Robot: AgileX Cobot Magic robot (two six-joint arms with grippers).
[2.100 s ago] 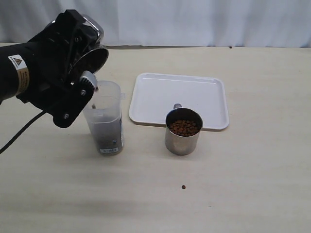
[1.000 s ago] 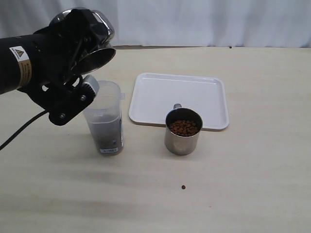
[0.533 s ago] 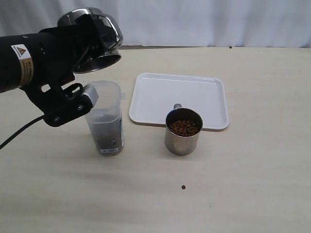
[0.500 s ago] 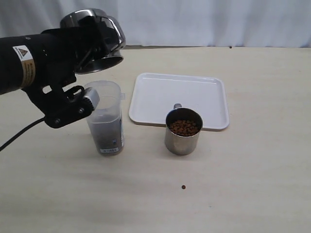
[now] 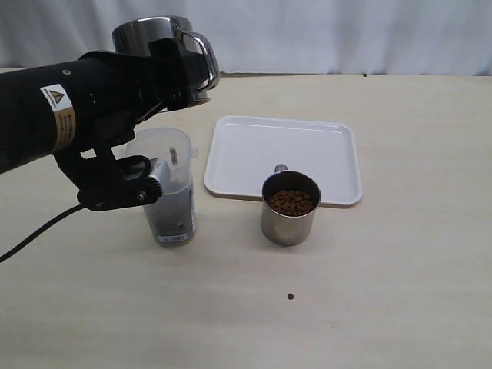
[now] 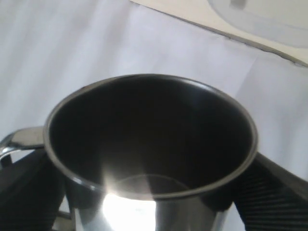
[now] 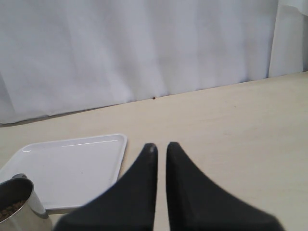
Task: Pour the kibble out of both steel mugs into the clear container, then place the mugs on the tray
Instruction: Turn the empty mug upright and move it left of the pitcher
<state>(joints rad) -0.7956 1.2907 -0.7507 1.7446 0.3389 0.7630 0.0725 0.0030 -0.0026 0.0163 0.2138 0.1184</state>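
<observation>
My left gripper is pinching a shiny steel mug, with one black ribbed finger on each side of its round wall, spread as wide as the mug. It hangs in the air above the clear container. From my wrist I look into its dark, smooth mouth and see no pellets. The container is tall frosted plastic with a rounded rim and a white label at its base, and kibble darkens its lower part. The other mug, the same polished cylinder with a small loop handle, stands on the table just in front of the near rim of the tray, about half full of brown pellets. The tray is flat white plastic with round corners. Two stray pellets lie on the table. My right gripper hovers with its tapered black fingers pressed together, holding nothing. The tabletop is pale beige with a faint grain, and a white pleated curtain hangs behind.
</observation>
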